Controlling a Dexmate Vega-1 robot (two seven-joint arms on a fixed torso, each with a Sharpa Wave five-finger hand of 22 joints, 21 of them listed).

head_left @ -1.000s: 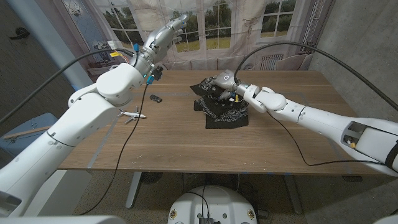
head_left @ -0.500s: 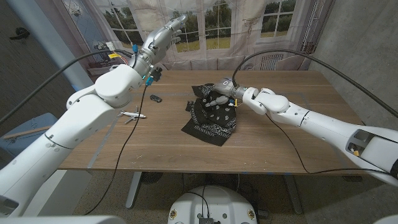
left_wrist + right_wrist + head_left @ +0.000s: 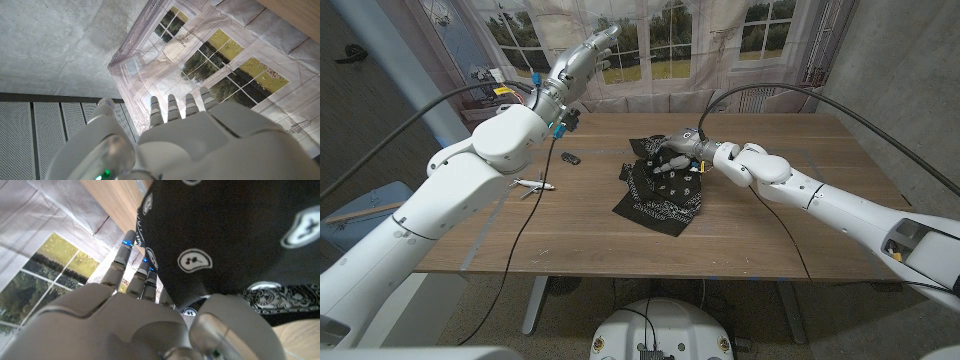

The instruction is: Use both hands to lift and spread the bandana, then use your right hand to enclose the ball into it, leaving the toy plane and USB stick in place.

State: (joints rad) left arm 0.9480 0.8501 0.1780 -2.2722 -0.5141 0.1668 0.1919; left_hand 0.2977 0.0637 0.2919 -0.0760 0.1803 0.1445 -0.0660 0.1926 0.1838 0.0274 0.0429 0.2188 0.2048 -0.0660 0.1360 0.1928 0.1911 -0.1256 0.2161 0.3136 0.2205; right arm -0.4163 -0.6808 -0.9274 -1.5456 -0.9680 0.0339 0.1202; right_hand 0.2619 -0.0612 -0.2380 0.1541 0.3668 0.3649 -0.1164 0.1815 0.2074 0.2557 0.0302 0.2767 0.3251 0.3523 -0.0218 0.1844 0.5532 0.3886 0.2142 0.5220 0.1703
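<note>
Open wooden tabletop [image 3: 580,240] along the near edge and on the far right; passable there; centre blocked by the crumpled black bandana with white print [image 3: 660,192], with the right hand [image 3: 672,152] resting on its far part; toward the left, small white toy plane [image 3: 530,184] and dark USB stick [image 3: 570,158] lying apart; left hand [image 3: 582,55] raised high above the far edge, fingers spread.
</note>
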